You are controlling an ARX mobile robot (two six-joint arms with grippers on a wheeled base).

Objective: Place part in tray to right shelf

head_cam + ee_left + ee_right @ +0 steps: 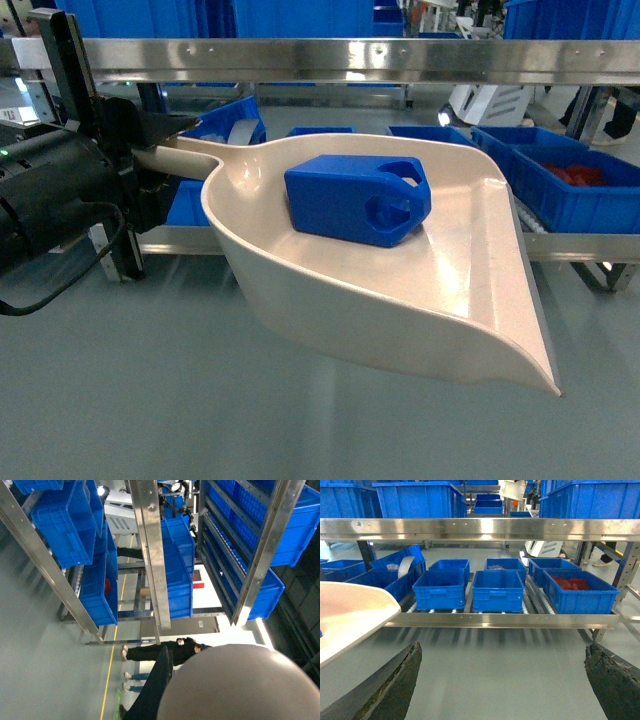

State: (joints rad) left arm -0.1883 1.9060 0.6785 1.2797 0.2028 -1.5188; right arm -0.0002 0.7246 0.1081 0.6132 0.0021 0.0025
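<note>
Bright, even overhead light; sharp.

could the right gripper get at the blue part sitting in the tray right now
Probably yes. The part lies uncovered in the open tray, nothing above it. The right gripper is open and empty, with the tray at its left; its exact distance is unclear.

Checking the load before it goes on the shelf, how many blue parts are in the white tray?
1. The part lies in the middle of the tray, toward its handle end; none seems hidden behind it.
</note>
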